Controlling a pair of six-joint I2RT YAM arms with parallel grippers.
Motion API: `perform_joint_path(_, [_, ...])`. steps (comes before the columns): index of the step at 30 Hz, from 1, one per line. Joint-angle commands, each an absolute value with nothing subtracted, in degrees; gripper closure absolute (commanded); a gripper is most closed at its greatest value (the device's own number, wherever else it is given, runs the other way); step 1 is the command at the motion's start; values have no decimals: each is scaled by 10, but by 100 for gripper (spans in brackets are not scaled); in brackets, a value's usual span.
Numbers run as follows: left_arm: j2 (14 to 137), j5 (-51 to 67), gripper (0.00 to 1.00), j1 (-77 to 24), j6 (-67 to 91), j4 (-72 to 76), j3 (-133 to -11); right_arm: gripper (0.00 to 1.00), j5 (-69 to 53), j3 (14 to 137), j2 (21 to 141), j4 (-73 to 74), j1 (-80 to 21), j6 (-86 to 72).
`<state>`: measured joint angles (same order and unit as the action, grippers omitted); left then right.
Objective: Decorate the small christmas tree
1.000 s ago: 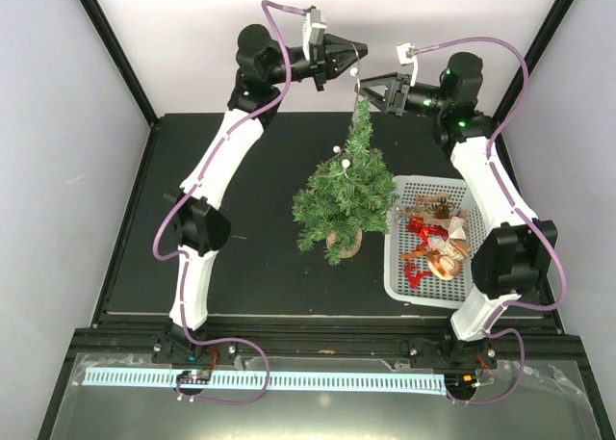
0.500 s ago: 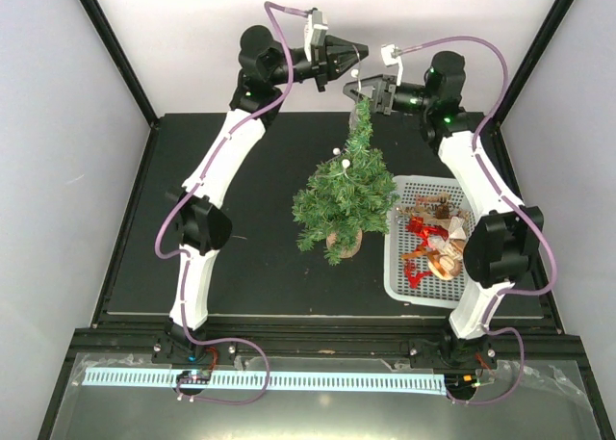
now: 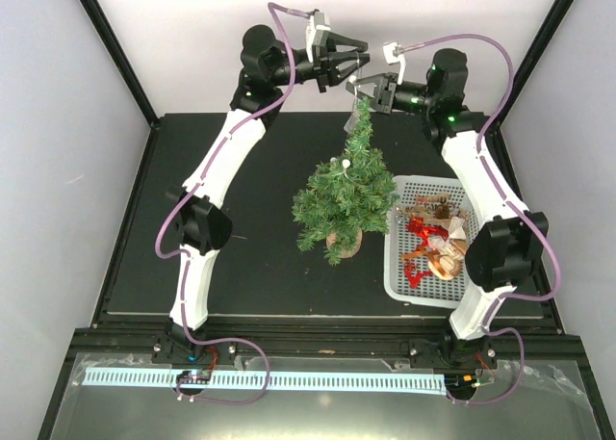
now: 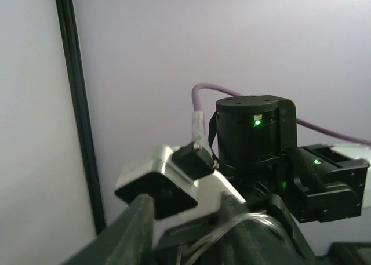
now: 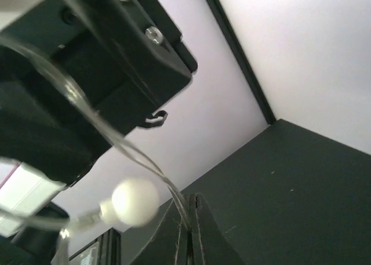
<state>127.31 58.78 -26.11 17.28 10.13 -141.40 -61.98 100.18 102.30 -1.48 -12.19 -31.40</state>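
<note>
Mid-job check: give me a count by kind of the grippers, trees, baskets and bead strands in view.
Grippers: 2 (left gripper, right gripper)
small christmas tree: 1
white basket: 1
bead strand: 1
Total: 5

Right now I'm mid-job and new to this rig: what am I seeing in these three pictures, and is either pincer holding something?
Two robot arms stand at the near edge of the table. The overhead picture looks down on both; the other two come from wrist cameras. On the table: a small christmas tree and, beside it, a white basket of ornaments. Above the treetop, the right pincer is shut on a clear bead string. The left pincer has its jaws slightly apart; whether it grips the string is unclear.
</note>
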Motion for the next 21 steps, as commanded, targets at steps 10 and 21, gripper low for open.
perform_joint_path(10, [1235,568,46,-242,104,-4,-1410,99,-387,1102,931,106,-113,-284])
perform_joint_path(21, [1188,580,31,-221,83,-47,-1376,99,-210,1135,883,214,-110,-263])
